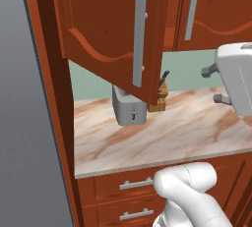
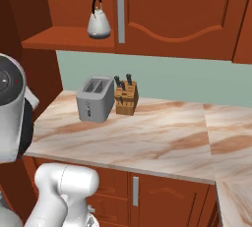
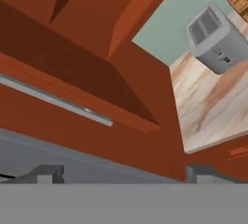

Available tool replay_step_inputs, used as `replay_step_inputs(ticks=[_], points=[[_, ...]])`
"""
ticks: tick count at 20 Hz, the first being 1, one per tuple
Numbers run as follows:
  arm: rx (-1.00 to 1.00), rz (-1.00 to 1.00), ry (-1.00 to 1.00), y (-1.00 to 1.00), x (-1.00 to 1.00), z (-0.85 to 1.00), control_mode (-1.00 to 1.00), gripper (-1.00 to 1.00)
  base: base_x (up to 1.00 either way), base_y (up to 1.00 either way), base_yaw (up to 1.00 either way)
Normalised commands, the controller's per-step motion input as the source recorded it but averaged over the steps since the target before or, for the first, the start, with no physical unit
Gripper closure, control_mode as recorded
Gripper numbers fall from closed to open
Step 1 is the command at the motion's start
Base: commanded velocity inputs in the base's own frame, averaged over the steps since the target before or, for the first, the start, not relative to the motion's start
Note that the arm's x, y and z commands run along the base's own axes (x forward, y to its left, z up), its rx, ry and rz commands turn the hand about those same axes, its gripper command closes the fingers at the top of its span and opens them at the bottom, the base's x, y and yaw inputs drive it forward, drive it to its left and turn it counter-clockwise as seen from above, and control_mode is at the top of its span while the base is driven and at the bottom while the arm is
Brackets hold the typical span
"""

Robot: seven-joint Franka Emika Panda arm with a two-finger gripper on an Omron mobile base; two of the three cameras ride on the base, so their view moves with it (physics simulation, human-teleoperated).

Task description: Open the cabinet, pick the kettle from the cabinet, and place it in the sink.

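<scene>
Sitting upright on the open cabinet [image 2: 74,39] shelf, the kettle [image 2: 99,22] is exposed, its black handle arching on top, the swung-out door [image 1: 110,29] hanging to its left. The gripper [image 3: 121,173] shows two grey fingertips set wide apart with nothing between them, facing the door's underside. The reach would go best by clearing that door edge first, then rising to shelf height and closing squarely on the kettle's handle or body. Below, on the countertop [image 2: 162,142], stand one toaster [image 2: 95,99] and one knife block [image 2: 126,98], just beside each other. One kettle.
</scene>
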Motion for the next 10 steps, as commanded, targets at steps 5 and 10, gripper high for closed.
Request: replay_step_inputs(ticks=[5,10], points=[[0.22,0.22,0.02,-0.10,0.32,-0.02,-1.00,-1.00,0.00,0.00,0.00],[0.17,0.11,0.07,0.02,0.54,-0.04,-1.00,-1.00,0.00,0.00,0.00]])
